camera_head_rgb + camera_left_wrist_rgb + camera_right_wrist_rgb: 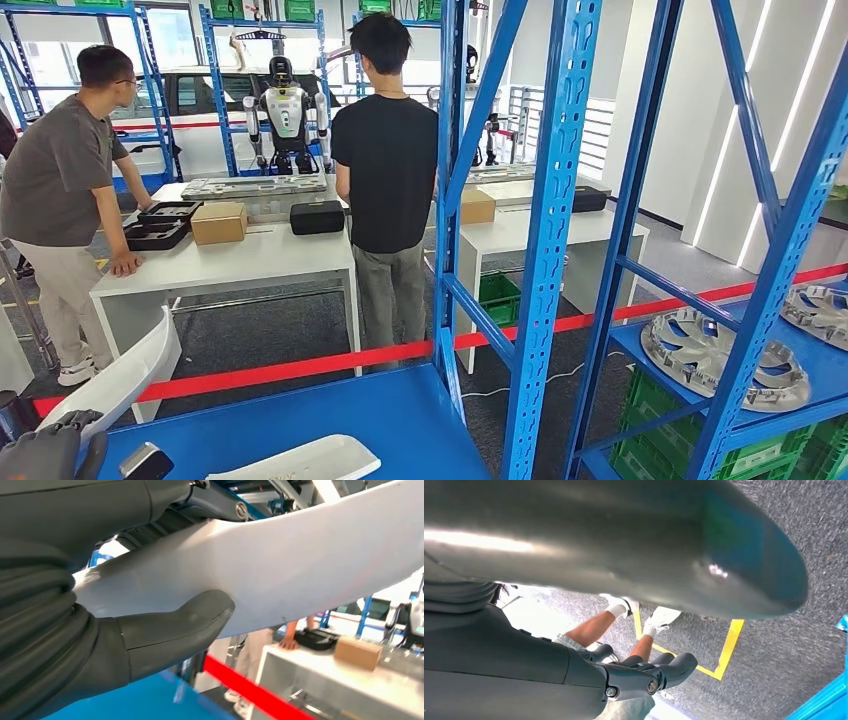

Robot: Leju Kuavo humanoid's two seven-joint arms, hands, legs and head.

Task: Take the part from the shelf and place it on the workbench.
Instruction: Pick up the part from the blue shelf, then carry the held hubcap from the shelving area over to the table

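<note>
My left hand (50,450) sits at the bottom left corner of the head view and grips a long, curved white part (125,375) that rises up and to the right from it. In the left wrist view the thumb (175,630) presses against the underside of the white part (300,565). A second white part (300,462) lies on the blue shelf board (400,410) just in front of me. The white workbench (250,262) stands beyond a red barrier tape (300,368). My right hand (644,675) hangs over the floor, fingers apart from the thumb, holding nothing.
Two people stand at the workbench, one leaning on it at the left (60,180), one with their back to me (385,170). A cardboard box (218,222), black trays (160,225) and a black case (317,217) lie on it. Blue shelf uprights (545,240) stand to the right, with silver wheel covers (720,355).
</note>
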